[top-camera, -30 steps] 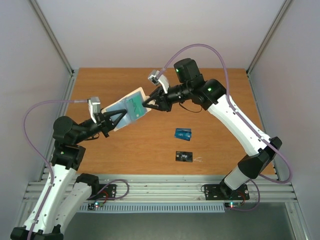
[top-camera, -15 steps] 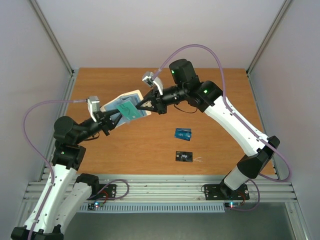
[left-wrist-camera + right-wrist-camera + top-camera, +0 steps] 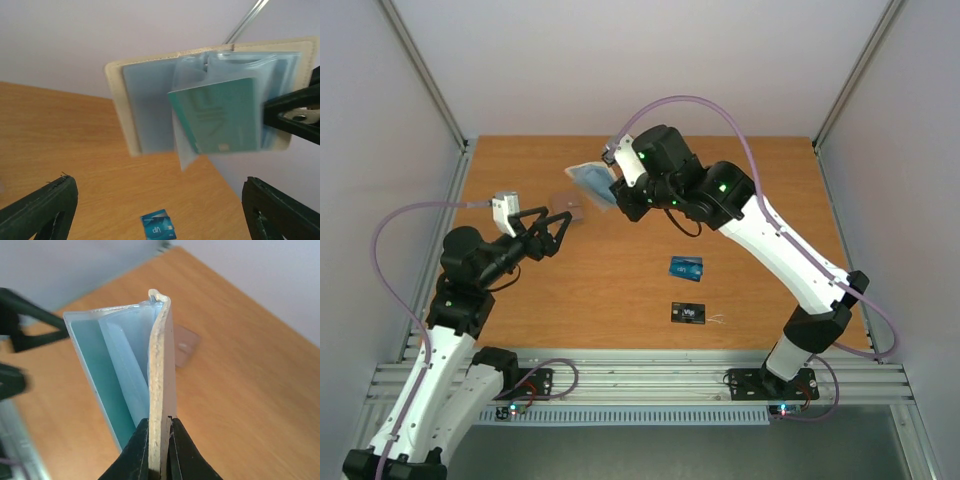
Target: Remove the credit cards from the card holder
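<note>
One card holder [image 3: 150,110], long axis out from pinching right jaws, facing parted left jaws

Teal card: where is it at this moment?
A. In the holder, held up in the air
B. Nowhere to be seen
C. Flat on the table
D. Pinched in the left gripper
A: the left wrist view shows the teal card among the clear sleeves of the holder, which the right gripper pinches above the table; the left gripper is open and empty.
</note>
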Available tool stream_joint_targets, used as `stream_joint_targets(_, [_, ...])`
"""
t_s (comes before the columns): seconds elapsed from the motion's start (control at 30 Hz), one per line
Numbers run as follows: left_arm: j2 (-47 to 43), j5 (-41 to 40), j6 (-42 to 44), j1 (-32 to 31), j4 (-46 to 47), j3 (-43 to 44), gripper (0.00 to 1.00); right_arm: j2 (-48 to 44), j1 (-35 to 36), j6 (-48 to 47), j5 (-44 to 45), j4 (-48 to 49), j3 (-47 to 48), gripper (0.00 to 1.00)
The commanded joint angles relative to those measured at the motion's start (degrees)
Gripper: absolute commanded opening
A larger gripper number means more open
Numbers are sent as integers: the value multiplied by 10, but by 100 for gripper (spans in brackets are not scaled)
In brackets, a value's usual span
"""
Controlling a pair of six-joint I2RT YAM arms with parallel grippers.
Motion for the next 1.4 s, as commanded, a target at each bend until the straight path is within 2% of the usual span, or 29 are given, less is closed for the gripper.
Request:
stream_joint_targets(0.0, [1, -36, -4, 4, -16, -5, 90, 18, 14, -28, 220, -59, 30, 1])
stream_joint_targets(0.2, [5, 33, 5, 5, 21, -8, 91, 10, 19, -21, 95, -28, 18, 1])
stream_joint_targets(0.27, [6, 61, 6, 4, 48, -8, 98, 13, 21, -11, 95, -22, 24, 1])
stream_joint_targets(0.33, [9, 67, 0, 4, 65, -7, 99, 20, 32, -11, 95, -15, 32, 1])
stream_joint_targets(0.53, [17, 45, -67, 4, 93, 12, 99, 60, 74, -40, 121, -26, 73, 1])
stream_joint_targets(0.7, [34, -43, -141, 6, 9, 33, 99, 78, 83, -38, 122, -25, 96, 1])
stream_joint_targets(0.87, [37, -48, -159, 7, 11, 31, 99, 89, 88, -40, 121, -29, 115, 1])
stream_joint_targets(1.0, [25, -67, -151, 12, -15, 16, 91, 75, 85, -43, 100, -21, 114, 1])
stream_joint_targets(1.17, [17, -79, -141, 23, -19, -2, 79, 47, 70, -45, 3, -3, 103, 1])
stream_joint_targets(1.23, [12, -70, -142, 27, -9, -7, 80, 33, 56, -39, -36, 7, 85, 1])
stream_joint_targets(1.37, [-4, 13, -93, 30, 55, -17, 85, 7, 10, -17, -133, 18, 60, 1])
